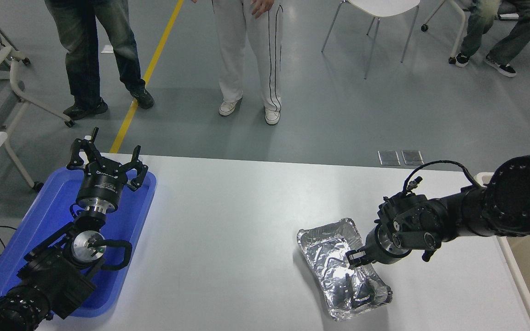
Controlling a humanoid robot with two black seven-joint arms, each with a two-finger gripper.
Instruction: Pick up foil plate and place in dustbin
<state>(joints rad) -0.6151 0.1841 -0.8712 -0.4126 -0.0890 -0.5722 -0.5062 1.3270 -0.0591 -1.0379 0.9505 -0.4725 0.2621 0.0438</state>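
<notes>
White table [246, 220]: blue tray [44, 220] left, foil plate [334, 262] right.

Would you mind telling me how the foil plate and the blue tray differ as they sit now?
The foil plate is shiny, crinkled silver; the blue tray is smooth blue plastic and larger. The foil plate lies at the table's right with the right hand over it; the blue tray sits at the left edge beneath the parked left hand. Both are shallow, rimmed, round-cornered rectangles.

A robotics lab or test hall: grey sealed floor [361, 115] with a yellow lane line [147, 73], wheeled chairs [2, 69], onlookers' legs [246, 55] (three people), and a white tabletop [228, 220].
</notes>
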